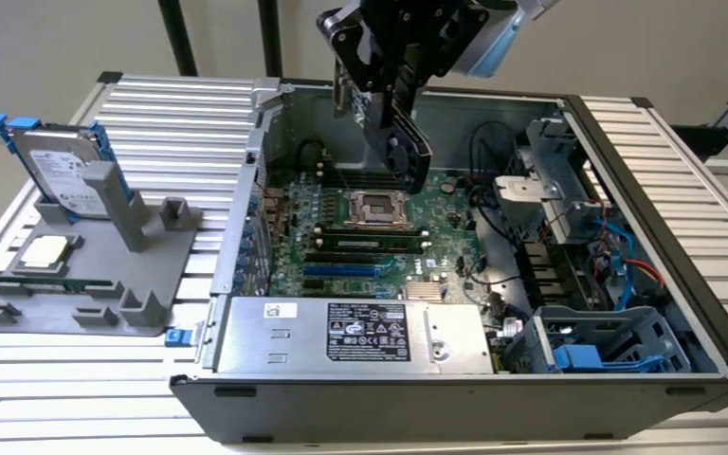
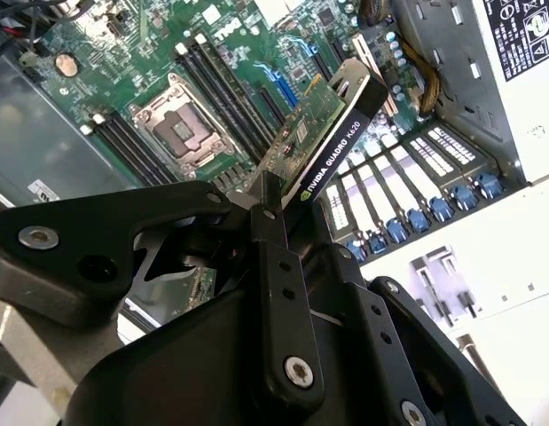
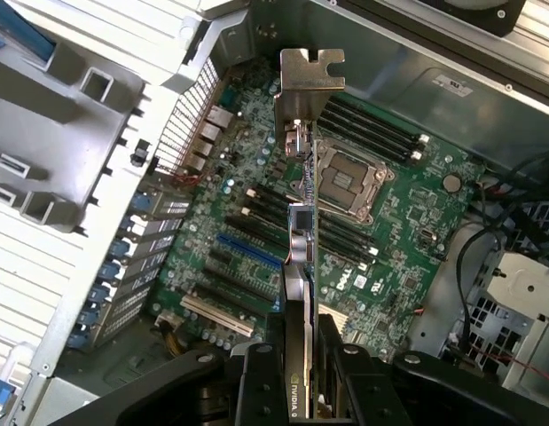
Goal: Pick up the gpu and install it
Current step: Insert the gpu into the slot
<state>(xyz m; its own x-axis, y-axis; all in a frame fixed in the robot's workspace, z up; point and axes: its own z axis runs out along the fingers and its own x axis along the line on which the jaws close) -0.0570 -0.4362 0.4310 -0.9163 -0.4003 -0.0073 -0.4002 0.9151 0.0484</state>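
Green circuit board on one face and black cooler shroud on the other, the flat rectangular gpu hangs in the black hand of the arm, edge down, above the green motherboard inside the open dark computer case. The hand is closed on it: its two black fingers press on the two faces at the upper long edge, and the card stands between them with nothing loose. The thin silver bracket at one end points away from the hand toward the rear wall of the case. The lower edge of the card is apart from the board and is not seated in any slot. I judge the card to be stiff and rather light, but fragile. The small parts on the bare board and the contact edge should not be squeezed, so the upper edge, where shroud and board give flat faces, looks the right place to hold it. The shroud plastic may be a little slippery. Counted, I see one gpu, one hand, one case and one grey metal power supply box. One silver hard drive with blue rails stands in one grey plastic holder on the ribbed metal surface.
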